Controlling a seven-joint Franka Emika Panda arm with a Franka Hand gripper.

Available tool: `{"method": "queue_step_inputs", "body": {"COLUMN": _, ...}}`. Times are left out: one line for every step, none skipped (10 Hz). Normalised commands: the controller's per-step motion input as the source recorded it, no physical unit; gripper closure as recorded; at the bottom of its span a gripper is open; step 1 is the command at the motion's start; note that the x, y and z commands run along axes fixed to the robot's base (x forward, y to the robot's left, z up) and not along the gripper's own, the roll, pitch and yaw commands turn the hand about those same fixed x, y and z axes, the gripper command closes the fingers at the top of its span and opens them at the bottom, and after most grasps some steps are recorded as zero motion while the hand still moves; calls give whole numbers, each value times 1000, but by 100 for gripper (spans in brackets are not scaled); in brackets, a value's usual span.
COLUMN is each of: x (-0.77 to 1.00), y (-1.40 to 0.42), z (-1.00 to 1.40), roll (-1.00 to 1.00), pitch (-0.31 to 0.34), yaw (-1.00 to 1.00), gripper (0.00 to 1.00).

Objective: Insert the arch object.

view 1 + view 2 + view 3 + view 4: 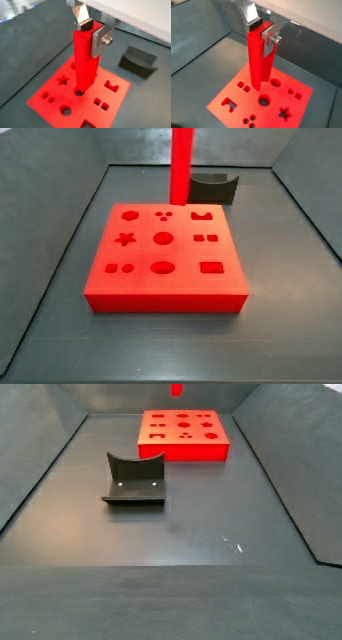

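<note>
Arch object hangs upright, gripped by the claw above the red board; lower it straight, aligned with 1 cut-out.

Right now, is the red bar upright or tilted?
Upright: the arch object, held in the gripper, stands vertical over the red board; a side view shows it straight.
</note>
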Motion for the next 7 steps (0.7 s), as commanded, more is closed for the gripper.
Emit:
{"method": "queue_step_inputs", "body": {"x": 254, "y": 146, "z": -151, "roll": 0, "pitch": -1, "yaw": -920, "gripper": 100}}
{"method": "queue_step_inputs", "body": {"x": 251, "y": 143, "z": -126, "roll": 0, "pitch": -6, "yaw": -923, "gripper": 100}}
{"method": "queue_step_inputs", "body": {"x": 271, "y": 143, "z": -77, "roll": -19, "pitch": -14, "yaw": -909, "gripper": 100}}
{"method": "queue_step_inputs", "body": {"x": 286, "y": 146, "z": -37, "roll": -34, "pitch": -17, "yaw": -894, "gripper": 100}}
{"method": "queue_step_inputs", "body": {"x": 289, "y": 146, "z": -31, "roll": -36, "pitch": -17, "yaw": -891, "gripper": 100}}
{"method": "queue_step_inputs", "body": {"x": 280, "y": 143, "z": -49, "roll": -27, "pitch": -7, "yaw": -903, "gripper": 100}}
{"method": "queue_step_inputs", "body": {"x": 269, "y": 140, "z": -66, "roll": -16, "pitch": -1, "yaw": -909, "gripper": 100}}
